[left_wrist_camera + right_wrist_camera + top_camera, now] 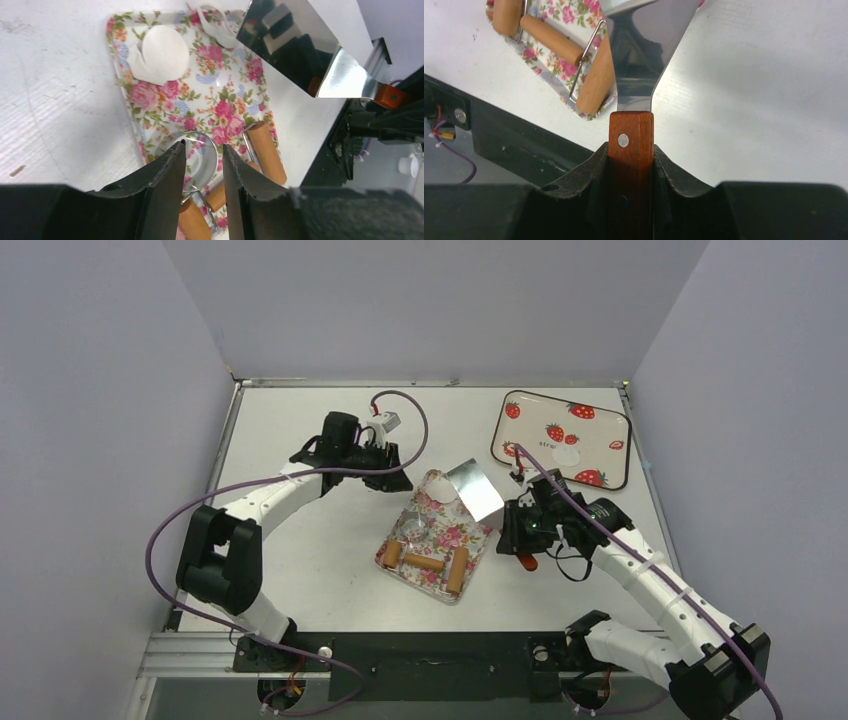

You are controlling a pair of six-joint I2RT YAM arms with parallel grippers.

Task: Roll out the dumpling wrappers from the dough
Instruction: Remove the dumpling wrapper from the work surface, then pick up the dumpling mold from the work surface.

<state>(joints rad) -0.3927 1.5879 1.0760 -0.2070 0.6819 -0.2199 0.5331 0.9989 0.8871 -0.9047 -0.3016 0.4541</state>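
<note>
**Colleague:** White table point(300, 440), lilac walls, fine. Where's the dough?

**Me:** One of the dumpling wrappers point(162, 55) lies at the far end of the floral tray point(150, 107). One edge looks folded, and a scrap of the dough point(215, 25) sits just beyond it. A second wrapper point(567, 455) rests on the strawberry tray point(540, 415).

**Colleague:** And the grippers?

**Me:** My right gripper point(630, 150) pinches the spatula point(644, 45) by its wooden handle, with the blade at the floral tray's far right corner, near the wrapper. My left gripper point(204, 147) hangs over the table off the tray's far left side, fingers spread, nothing between them.

**Colleague:** So you're lifting that wrapper?

**Me:** That's my reading. I'd lay the blade nearly flat and ease it under from the unfolded side, slowly, so the soft edge doesn't bunch. The left could steady the tray rim, and I'd keep it off the roller point(267, 150)
</note>
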